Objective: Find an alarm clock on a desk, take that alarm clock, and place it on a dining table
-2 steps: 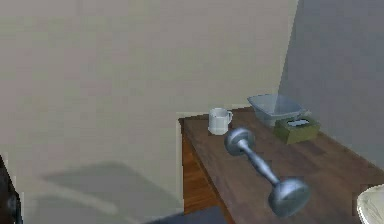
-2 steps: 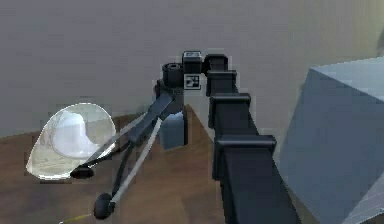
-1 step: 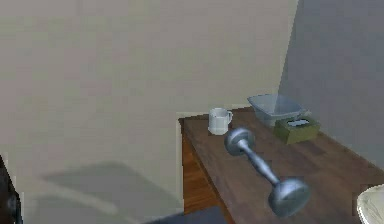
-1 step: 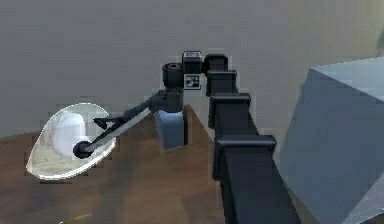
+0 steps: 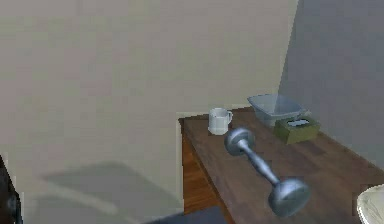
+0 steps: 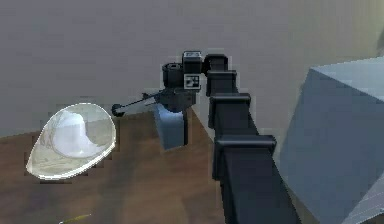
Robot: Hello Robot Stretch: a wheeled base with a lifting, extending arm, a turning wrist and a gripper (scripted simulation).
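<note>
- The arm reaches out over the wooden bench, and the pincer sits at its far end with the fingers pointing toward a clear bowl.
- Judgement: this pose suits work at bench height, either picking up or setting down.
- Pincer state: it cannot be determined from the pictures. The bowl stands on the bench just beyond the fingertips, so it also cannot be told whether the pincer carries anything.
- Task thing: no alarm clock can be identified with confidence.
- A small blue-grey block sits directly under the pincer body and is the likeliest candidate. Its shape does not confirm this, and it cannot be told whether it hangs free or rests on the bench.
- The clear bowl holds a white lump, whose identity is not discernible.
- In the forward view the bench carries a grey dumbbell lying diagonally, with a white mug near the far corner.
- A shallow grey tray stands against the wall, and a green box is just beside the tray.
- Judgement: the items are spread well apart, leaving bare wood around the dumbbell for a placement.
- Cut off: a pale round item at the forward view's lower right edge, and a large pale block at the arm side view's right edge.
- Whether this bench is the desk or the dining table cannot be told.
</note>
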